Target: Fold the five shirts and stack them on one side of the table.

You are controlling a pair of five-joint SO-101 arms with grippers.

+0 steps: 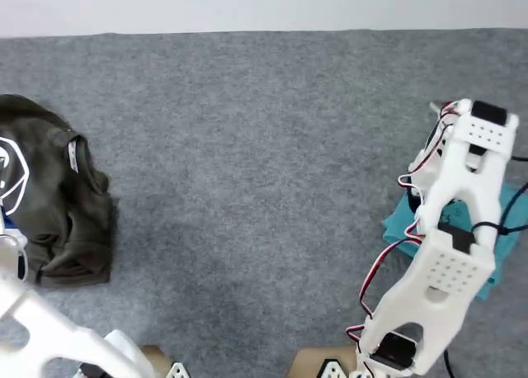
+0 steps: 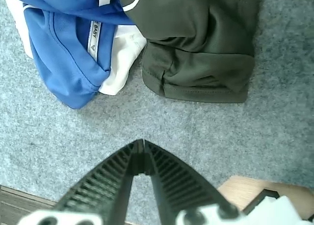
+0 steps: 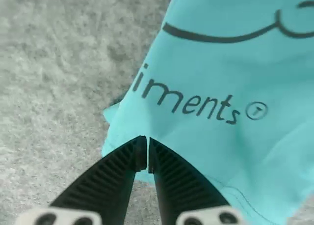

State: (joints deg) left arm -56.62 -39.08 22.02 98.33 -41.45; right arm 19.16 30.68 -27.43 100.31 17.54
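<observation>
An olive shirt (image 1: 54, 196) lies bunched at the left edge of the grey mat (image 1: 247, 147). In the left wrist view the olive shirt (image 2: 201, 43) sits beside a blue shirt (image 2: 64, 53), with a white shirt (image 2: 123, 58) under the blue one. My left gripper (image 2: 143, 147) is shut and empty, over bare mat just short of these shirts. A teal shirt (image 1: 403, 223) with dark lettering lies at the right edge, mostly hidden under the right arm (image 1: 450, 246). My right gripper (image 3: 147, 142) is shut, its tips over the teal shirt (image 3: 230, 77) near its edge.
The left arm (image 1: 49, 328) comes in from the bottom left corner. A wooden block (image 2: 245, 190) sits at the mat's near edge, and another wooden piece (image 1: 318, 363) lies between the arm bases. A pale wall (image 1: 247, 2) runs behind the mat.
</observation>
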